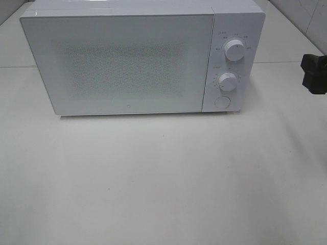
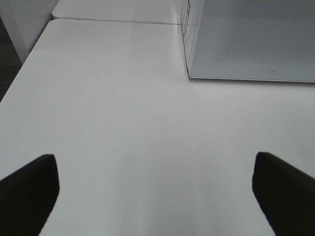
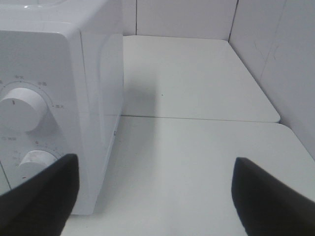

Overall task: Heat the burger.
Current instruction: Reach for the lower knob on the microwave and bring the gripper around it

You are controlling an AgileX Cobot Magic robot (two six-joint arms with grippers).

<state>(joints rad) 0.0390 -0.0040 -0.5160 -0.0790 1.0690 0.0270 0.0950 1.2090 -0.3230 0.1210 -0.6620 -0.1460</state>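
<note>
Sitting shut on the white surface (image 1: 153, 178), the microwave (image 1: 122, 61) shows an upper knob (image 1: 234, 49), a lower knob (image 1: 227, 80) and a round button (image 1: 222, 101); can't tell where the burger is, as no view shows it. Left claw (image 2: 155, 196) released, jaws wide, over the surface near the door's corner. Right claw (image 3: 155, 196) released too, beside the knob side, gripping nothing.

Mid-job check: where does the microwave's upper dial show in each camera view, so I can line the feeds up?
Exterior high: upper dial on the control panel, right of the door, above the lower dial.
Left wrist: not in it; only a corner of the door shows.
Right wrist: upper dial on the panel, above the lower dial.
Shared landmark: the white microwave itself.
</note>
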